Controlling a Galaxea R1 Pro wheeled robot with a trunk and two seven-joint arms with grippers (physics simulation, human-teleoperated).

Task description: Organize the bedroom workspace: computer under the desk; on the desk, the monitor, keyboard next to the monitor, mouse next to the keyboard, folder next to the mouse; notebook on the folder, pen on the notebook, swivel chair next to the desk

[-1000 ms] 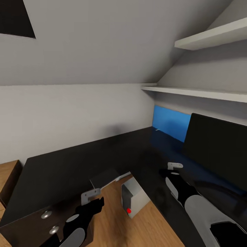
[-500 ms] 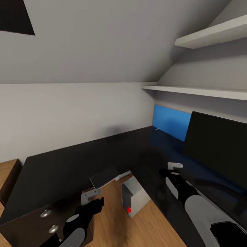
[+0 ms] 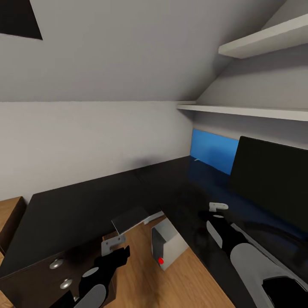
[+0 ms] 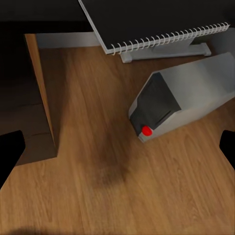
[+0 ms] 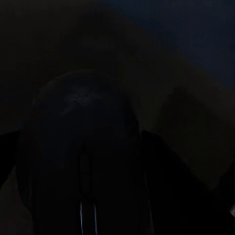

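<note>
The computer (image 3: 167, 247) stood on the floor (image 3: 171, 286) between my grippers, under the desk (image 3: 85, 205); the monitor (image 3: 269, 179) rose beyond my right gripper (image 3: 204, 215).

The monitor (image 3: 273, 179) is cut off by the head view's right edge. The desk (image 3: 85, 205) hides the rear of the computer (image 3: 167, 247). The right wrist view is nearly black; a rounded dark shape (image 5: 83, 147) there is too dim to identify, and the right gripper's (image 3: 204, 217) jaw state cannot be told.

Two white wall shelves (image 3: 252, 112), dark drawer unit (image 3: 51, 273) with round silver knobs (image 3: 56, 264)
</note>
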